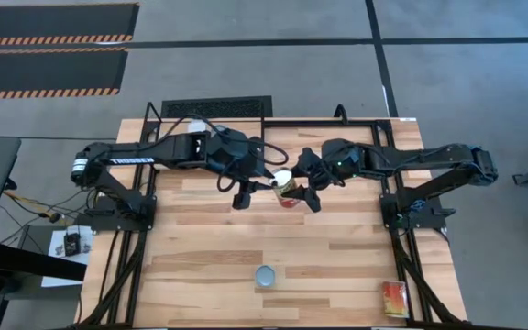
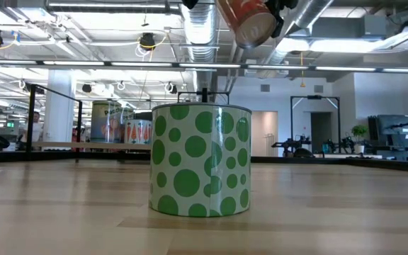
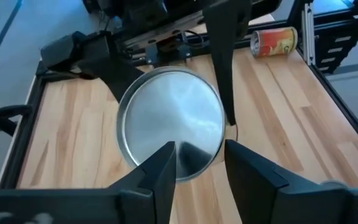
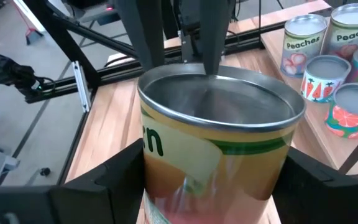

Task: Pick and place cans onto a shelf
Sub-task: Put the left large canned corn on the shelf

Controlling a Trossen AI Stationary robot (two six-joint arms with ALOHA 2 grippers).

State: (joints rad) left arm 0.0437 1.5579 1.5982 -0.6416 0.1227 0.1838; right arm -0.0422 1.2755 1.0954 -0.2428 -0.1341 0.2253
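Held can (image 4: 219, 149): silver top, orange/cream/green label. Near can (image 2: 200, 159): white with green dots. Worktop (image 1: 209, 266): light wood planks, black frame.

Eight cans show in all: one orange-labelled tin can (image 4: 219, 149) between the fingers of the right gripper (image 1: 308, 186); one green-dotted white can (image 2: 200, 159) and one red-labelled can lying on its side (image 3: 274, 42), both well apart from it; five cans (image 4: 334, 68) clustered beyond that gripper.

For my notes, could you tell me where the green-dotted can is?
The green-dotted can stands upright on the table's near middle in the low view, apart from both arms.
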